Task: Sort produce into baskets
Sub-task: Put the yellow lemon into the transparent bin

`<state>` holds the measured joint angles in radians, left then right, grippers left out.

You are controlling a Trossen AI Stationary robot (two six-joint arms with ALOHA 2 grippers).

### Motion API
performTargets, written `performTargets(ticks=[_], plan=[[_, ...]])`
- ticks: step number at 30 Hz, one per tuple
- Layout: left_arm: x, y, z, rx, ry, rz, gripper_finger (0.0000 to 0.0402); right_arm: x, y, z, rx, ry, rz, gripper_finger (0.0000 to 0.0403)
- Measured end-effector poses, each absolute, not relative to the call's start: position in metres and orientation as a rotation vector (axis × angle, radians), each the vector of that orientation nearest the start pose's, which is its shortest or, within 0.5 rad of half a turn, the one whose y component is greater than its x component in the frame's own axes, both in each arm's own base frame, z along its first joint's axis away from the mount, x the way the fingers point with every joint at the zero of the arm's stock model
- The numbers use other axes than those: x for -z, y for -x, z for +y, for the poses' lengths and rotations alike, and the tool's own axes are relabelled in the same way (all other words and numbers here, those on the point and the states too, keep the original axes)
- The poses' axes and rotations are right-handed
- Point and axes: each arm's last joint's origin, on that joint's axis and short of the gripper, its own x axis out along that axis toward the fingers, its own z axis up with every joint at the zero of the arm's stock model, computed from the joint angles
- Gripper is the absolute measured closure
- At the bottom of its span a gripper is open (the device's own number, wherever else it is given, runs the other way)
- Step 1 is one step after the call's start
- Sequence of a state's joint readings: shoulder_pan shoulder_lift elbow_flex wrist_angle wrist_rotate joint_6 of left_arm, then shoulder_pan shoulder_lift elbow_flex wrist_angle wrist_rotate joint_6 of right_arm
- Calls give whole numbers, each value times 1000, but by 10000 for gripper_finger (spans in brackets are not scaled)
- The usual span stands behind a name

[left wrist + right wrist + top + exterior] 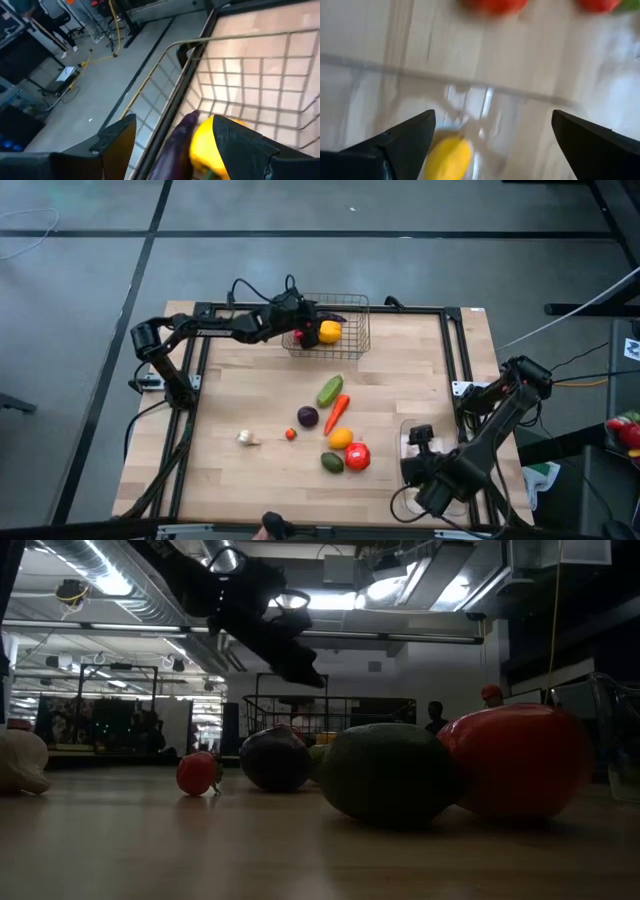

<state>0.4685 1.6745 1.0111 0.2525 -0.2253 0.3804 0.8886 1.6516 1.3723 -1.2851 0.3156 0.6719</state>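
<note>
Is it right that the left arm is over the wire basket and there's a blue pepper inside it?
Nearly. The left gripper is over the wire basket, but the high view shows the rounded piece inside is yellow, not blue. The left wrist view shows the same yellow piece between the fingers.

Both arms are black, built of tubular links joined by rounded cylindrical housings; the left arm (200,330) carries thin black cables looping above its wrist near the wire basket (345,320). The right arm (480,440) ends in a bulky dark wrist block. Each gripper's fingers (405,137) are matte black, wedge-shaped and tapering to points.
</note>
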Motion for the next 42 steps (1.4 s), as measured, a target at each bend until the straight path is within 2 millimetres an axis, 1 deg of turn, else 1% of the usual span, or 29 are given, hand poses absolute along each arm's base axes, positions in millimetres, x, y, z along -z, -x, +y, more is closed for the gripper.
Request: performTargets(ticks=[4,8,13,19,24,27,31,34,37,40,42], plan=[[-227,-327,160,-578,-278,513,141,-278,-205,219,61,314,1228,6],[-237,-329,148,-558,-260,474,141,-289,-224,207,88,293,1183,6],[-252,-328,131,-534,-213,409,141,-291,-252,186,111,241,1140,6],[-275,-325,107,-485,-213,329,141,-295,-286,164,171,77,1019,6],[-292,-318,87,-444,-179,288,141,-301,-307,147,209,-33,913,6],[-298,-310,76,-417,-157,313,141,-302,-315,138,224,-69,883,6],[-307,-298,61,-382,-125,341,141,-304,-322,130,176,-80,882,6],[-312,-289,52,-358,-113,365,141,-298,-329,127,146,-54,895,6],[-318,-280,45,-340,-101,373,141,-287,-338,127,114,-15,918,6],[-321,-271,39,-325,-91,398,141,-269,-347,131,74,3,978,6],[-323,-263,35,-315,-92,431,141,-256,-353,132,80,12,1015,6]])
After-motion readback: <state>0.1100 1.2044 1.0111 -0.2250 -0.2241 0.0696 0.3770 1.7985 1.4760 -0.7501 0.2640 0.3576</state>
